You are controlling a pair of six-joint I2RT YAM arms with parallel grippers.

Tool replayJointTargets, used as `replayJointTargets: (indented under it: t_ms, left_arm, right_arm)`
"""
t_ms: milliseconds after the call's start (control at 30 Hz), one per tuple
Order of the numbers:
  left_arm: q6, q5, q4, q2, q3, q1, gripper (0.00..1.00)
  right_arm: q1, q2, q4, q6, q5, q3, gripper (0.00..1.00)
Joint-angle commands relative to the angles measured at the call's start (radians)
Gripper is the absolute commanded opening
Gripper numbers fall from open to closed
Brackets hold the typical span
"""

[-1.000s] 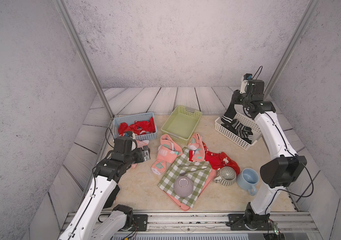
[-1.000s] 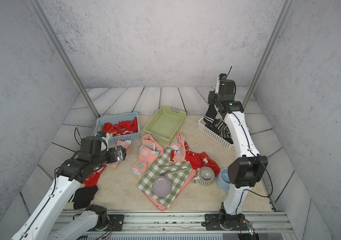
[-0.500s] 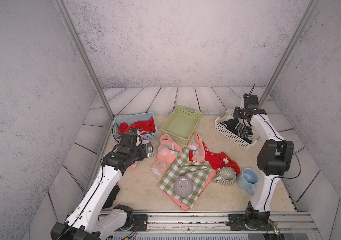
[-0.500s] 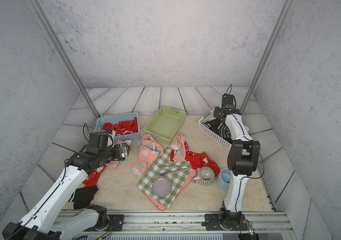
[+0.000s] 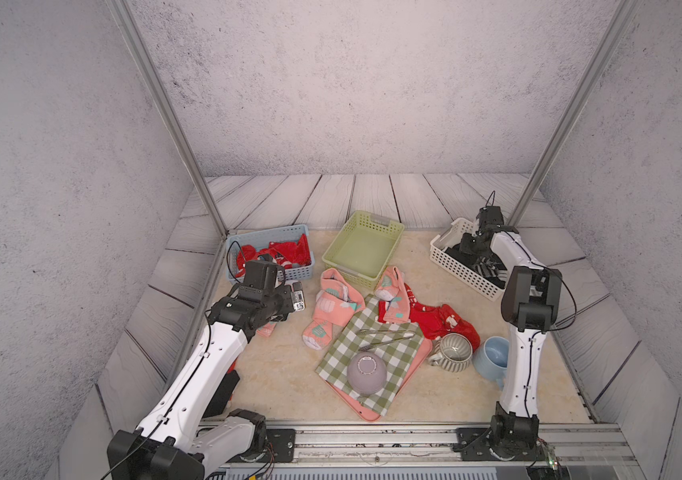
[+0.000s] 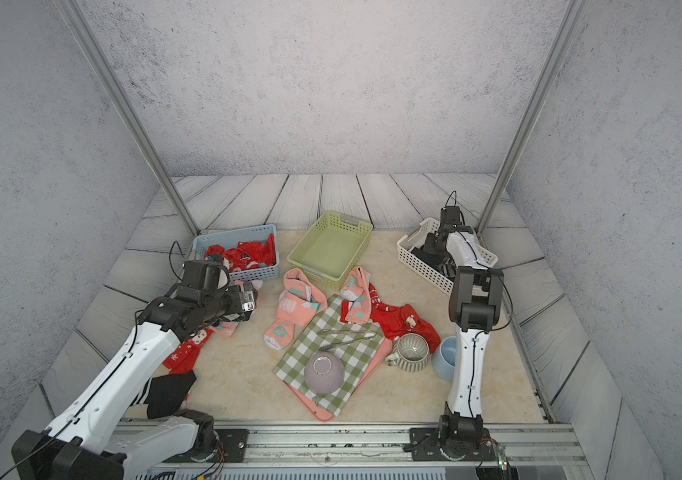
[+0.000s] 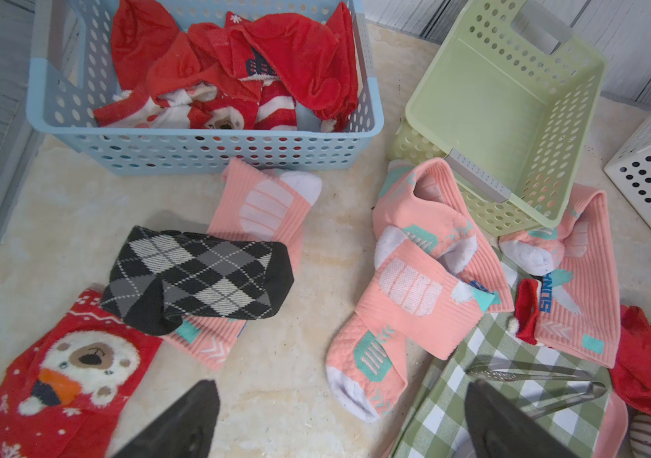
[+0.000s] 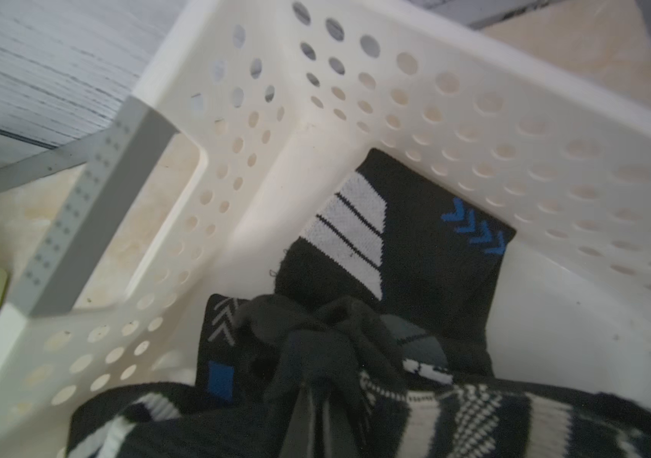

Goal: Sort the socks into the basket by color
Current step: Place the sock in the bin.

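— How do the two pincers stand?

— The left gripper (image 7: 337,396) hangs over the beige mat (image 7: 77,206), jaws wide apart, gripping nothing. The right gripper (image 8: 312,400) sits low inside the white basket (image 8: 474,99), jaws together, pinching a bunched black sock (image 8: 300,329) above other black socks (image 8: 415,246).

— What lies around the left one?

— The blue basket (image 7: 216,150) holds red socks (image 7: 236,67). A checked cloth (image 5: 372,353) lies just beside the jaws. Ahead lie pink socks (image 7: 415,277) and a red bear sock (image 7: 66,368), and a grey diamond-patterned sock (image 7: 196,273) is draped over another pink one. Tongs (image 5: 387,336) rest on the cloth.
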Motion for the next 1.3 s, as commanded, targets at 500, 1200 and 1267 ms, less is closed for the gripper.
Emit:
replayJointTargets:
  t_ms: [500, 1200, 1267]
  left_arm:
    - [-0.032, -0.022, -0.013, -0.014, -0.005, 0.011, 1.0]
    - [-0.058, -0.03, -0.091, -0.085, -0.02, 0.02, 1.0]
    - [-0.062, -0.023, -0.092, -0.097, -0.028, 0.02, 1.0]
  right_arm:
    - [-0.038, -0.093, -0.048, 0.065, -0.073, -0.092, 0.4]
    - [-0.012, -0.386, 0.02, 0.087, -0.01, -0.207, 0.99]
    - [-0.012, -0.392, 0.029, 0.088, 0.002, -0.218, 0.99]
